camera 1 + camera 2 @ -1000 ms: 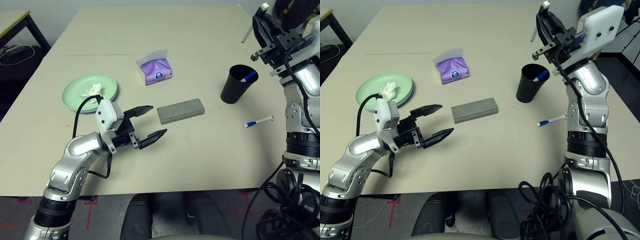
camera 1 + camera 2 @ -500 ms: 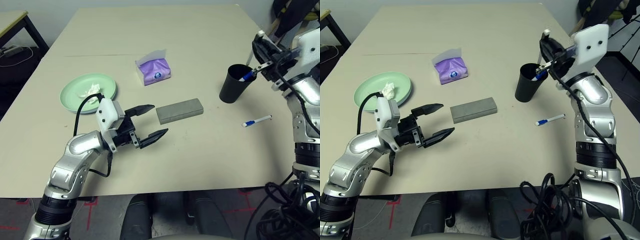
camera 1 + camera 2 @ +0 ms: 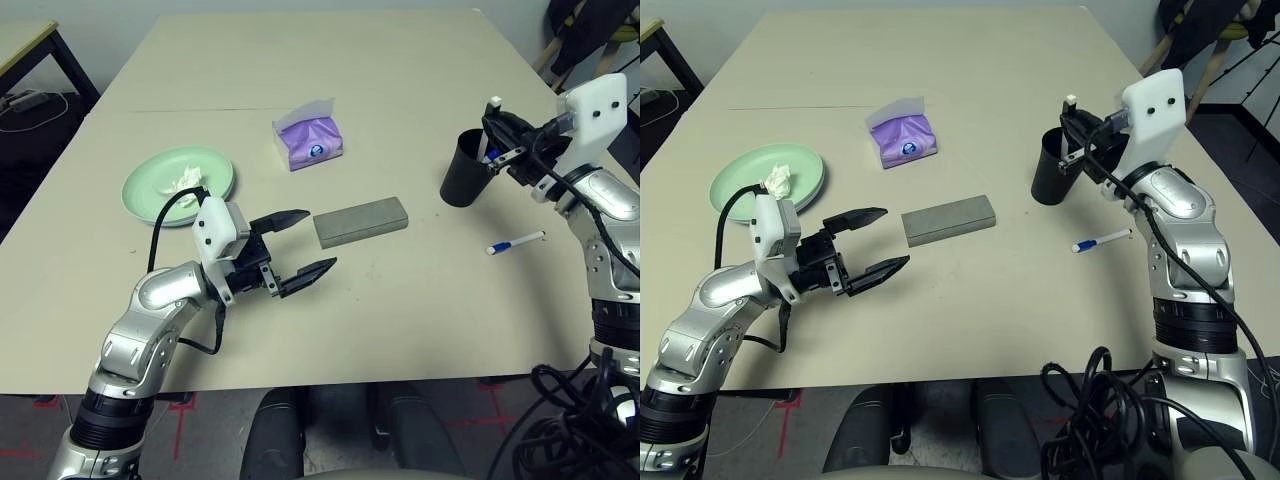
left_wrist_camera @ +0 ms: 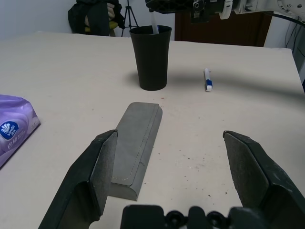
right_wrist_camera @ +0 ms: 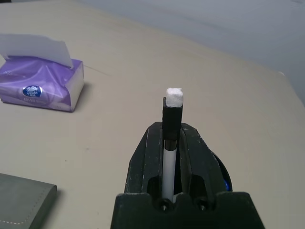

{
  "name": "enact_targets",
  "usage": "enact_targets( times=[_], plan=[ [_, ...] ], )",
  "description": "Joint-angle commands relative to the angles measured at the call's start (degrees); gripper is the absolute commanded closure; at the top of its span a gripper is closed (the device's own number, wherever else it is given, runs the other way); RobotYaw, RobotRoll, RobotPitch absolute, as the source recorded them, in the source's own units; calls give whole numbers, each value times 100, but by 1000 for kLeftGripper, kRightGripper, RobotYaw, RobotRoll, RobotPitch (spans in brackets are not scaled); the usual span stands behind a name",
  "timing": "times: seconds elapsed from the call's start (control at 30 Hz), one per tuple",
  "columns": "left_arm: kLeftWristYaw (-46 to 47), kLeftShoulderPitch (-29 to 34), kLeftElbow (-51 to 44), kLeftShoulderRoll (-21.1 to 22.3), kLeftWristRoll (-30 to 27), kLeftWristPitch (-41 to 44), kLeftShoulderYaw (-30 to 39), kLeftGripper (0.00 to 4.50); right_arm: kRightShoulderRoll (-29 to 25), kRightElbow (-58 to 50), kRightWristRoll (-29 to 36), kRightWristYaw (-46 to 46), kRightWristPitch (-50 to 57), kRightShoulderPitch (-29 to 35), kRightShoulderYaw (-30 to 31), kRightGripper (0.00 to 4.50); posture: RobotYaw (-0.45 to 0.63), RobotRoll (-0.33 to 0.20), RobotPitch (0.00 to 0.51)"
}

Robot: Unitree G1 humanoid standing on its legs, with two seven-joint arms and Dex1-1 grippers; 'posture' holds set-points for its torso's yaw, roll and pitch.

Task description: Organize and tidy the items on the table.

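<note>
Right now, far left on my screen, I see the green plate (image 3: 180,184) with the tissue wad (image 3: 186,180) on it, at about ten o'clock from my left gripper (image 3: 300,245). That gripper hangs low over the table (image 3: 400,300) with its fingers spread wide and nothing between them. The grey case (image 3: 361,221) lies flat just past the fingertips, at roughly two o'clock, apart from them. The purple tissue pack (image 3: 311,139) sits farther back, at eleven o'clock from the case.

Moving right, the black cup (image 3: 465,175) stands upright with a blue-capped pen inside. My right gripper (image 3: 500,135) is just above the cup's rim, clamped tight on a white pen (image 5: 167,157) whose upper end pokes up past the fingers. A second pen (image 3: 516,243) with a blue cap lies loose on the table at about five o'clock from the cup.

The tabletop is pale beige with a thin seam line across it. A smaller black-legged desk (image 3: 30,45) stands at the far left, and the floor around is dark.
</note>
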Motion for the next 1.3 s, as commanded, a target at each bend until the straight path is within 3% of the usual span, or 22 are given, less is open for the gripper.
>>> enact_targets(
  times=[0.03,0.07,0.1,0.37,0.43,0.6,0.77,1.07,1.3],
  plan=[
    [-35,43,-9,50,44,14,-46,0,-96,-74,-38,-2,160,88,72,4167,-54,0,150],
    [-38,49,-11,54,41,13,-41,0,-102,-54,-70,-28,157,92,85,4167,-54,0,150],
    [-35,44,-7,53,43,15,-43,0,-106,-7,-84,-34,137,79,94,3417,-52,0,150],
    [-16,8,16,39,48,4,-39,0,-109,231,-162,-60,-22,-100,114,509,-52,0,150],
    [-12,-17,38,27,57,-2,-51,0,-119,294,-158,-37,-79,-160,103,49,-53,0,145],
    [-17,-28,52,24,66,-8,-61,0,-154,232,21,211,-147,-431,108,49,-53,0,145],
    [-16,-49,79,13,72,-19,-65,0,-417,-162,565,1194,11,-590,241,49,-56,0,145],
    [22,-33,64,-9,91,-19,-71,0,-1564,-273,1233,3245,915,-916,907,49,-47,0,146],
    [48,-31,55,-9,92,-7,-71,0,-2646,97,835,4530,1804,-1295,2106,49,-45,0,149]
  ],
)
